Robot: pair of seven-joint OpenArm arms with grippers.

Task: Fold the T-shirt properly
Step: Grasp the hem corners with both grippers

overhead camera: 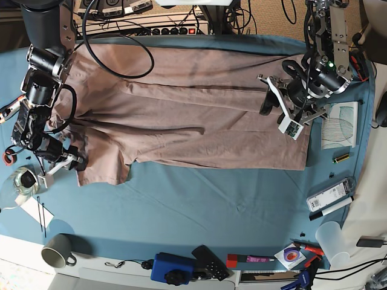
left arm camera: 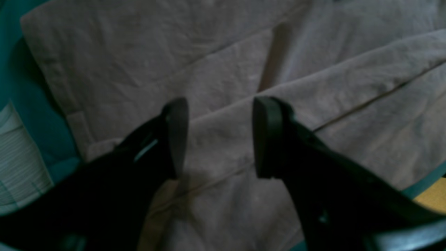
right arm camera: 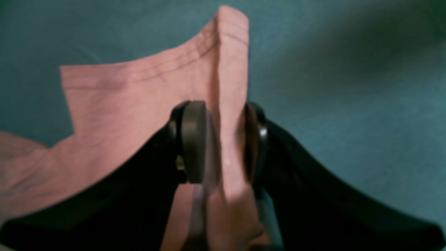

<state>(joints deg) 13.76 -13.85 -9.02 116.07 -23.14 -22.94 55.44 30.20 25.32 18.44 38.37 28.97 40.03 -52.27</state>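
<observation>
The dusty-pink T-shirt (overhead camera: 181, 115) lies spread across the teal table cover (overhead camera: 211, 199), folded lengthwise with layered edges. My left gripper (overhead camera: 267, 101) hovers part open well above the shirt's right end. In the left wrist view the gripper (left arm camera: 219, 139) has its jaws apart, with folded shirt layers (left arm camera: 122, 52) beneath and nothing between them. My right gripper (overhead camera: 77, 162) is at the shirt's lower left corner, by the sleeve. In the right wrist view the gripper (right arm camera: 224, 143) is part open around a raised fold of the pink fabric (right arm camera: 122, 104) above the cover (right arm camera: 348, 87).
A grey mug (overhead camera: 58, 251), a blue device (overhead camera: 172, 269) and a black remote (overhead camera: 208, 263) sit along the front edge. A clear cup (overhead camera: 332, 235), markers (overhead camera: 326, 199) and a sheet of paper (overhead camera: 340, 124) lie at the right. Cables (overhead camera: 115, 54) cross the back left.
</observation>
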